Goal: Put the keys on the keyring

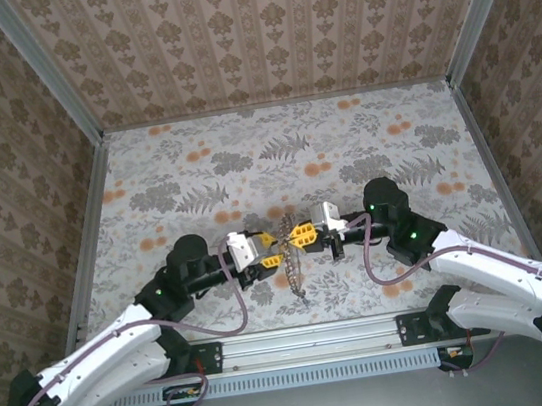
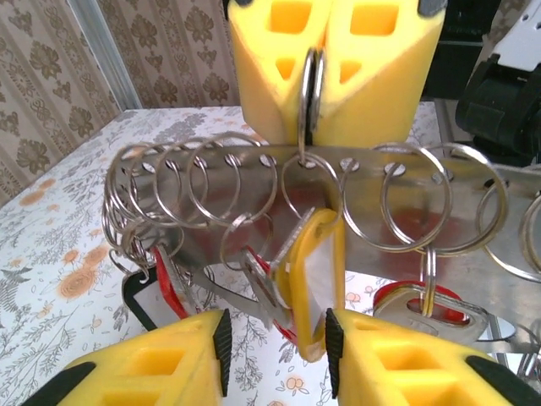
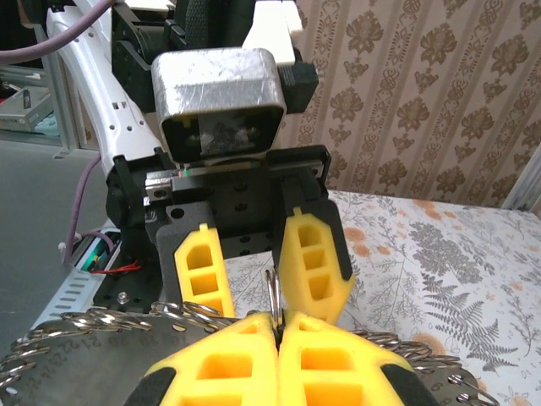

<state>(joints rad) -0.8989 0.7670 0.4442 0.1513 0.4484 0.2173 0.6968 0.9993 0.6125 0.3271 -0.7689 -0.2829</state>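
in the left wrist view the right gripper (image 2: 311,127), at the top centre of the frame, is pinching the keyring (image 2: 304,89) between fully closed yellow fingers. the ring is passing through a hole in a metal strip (image 2: 372,228) that is crossing the middle, crowded with other split rings. the left gripper (image 2: 275,342), at the bottom edge, is sitting with jaws apart, a yellow-headed key (image 2: 289,283) hanging between them; whether it is touching them is unclear. red-headed keys (image 2: 423,298) are dangling under the strip at lower right.
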